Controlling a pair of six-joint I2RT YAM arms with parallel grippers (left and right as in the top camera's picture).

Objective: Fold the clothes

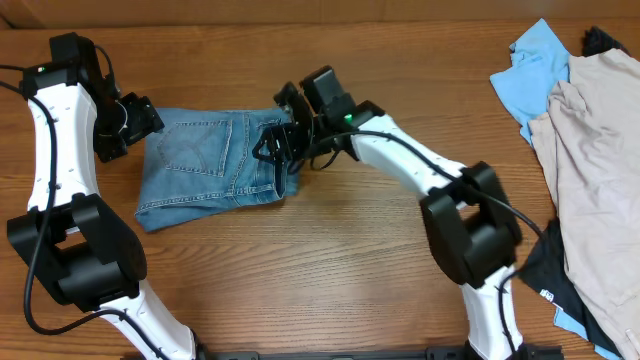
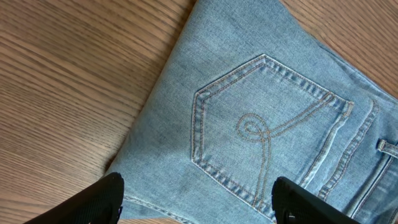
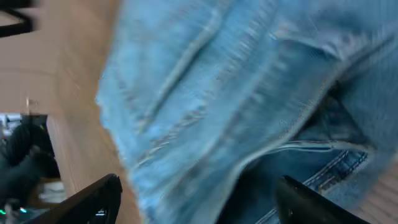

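The light-blue denim jeans (image 1: 205, 165) lie folded into a compact rectangle on the table, a stitched back pocket (image 2: 267, 124) facing up. My left gripper (image 1: 137, 118) is open above the fold's far left corner, its fingers hovering well over the denim (image 2: 198, 202) without holding it. My right gripper (image 1: 283, 142) is open at the fold's right edge, fingers wide over the layered denim (image 3: 199, 199); the right wrist view is motion-blurred, showing the jeans' edge (image 3: 205, 93) up close.
At the right edge lie a sky-blue shirt (image 1: 530, 70), a large beige garment (image 1: 595, 160) and dark clothing (image 1: 540, 270) under it. Bare wooden table (image 1: 330, 270) surrounds the jeans.
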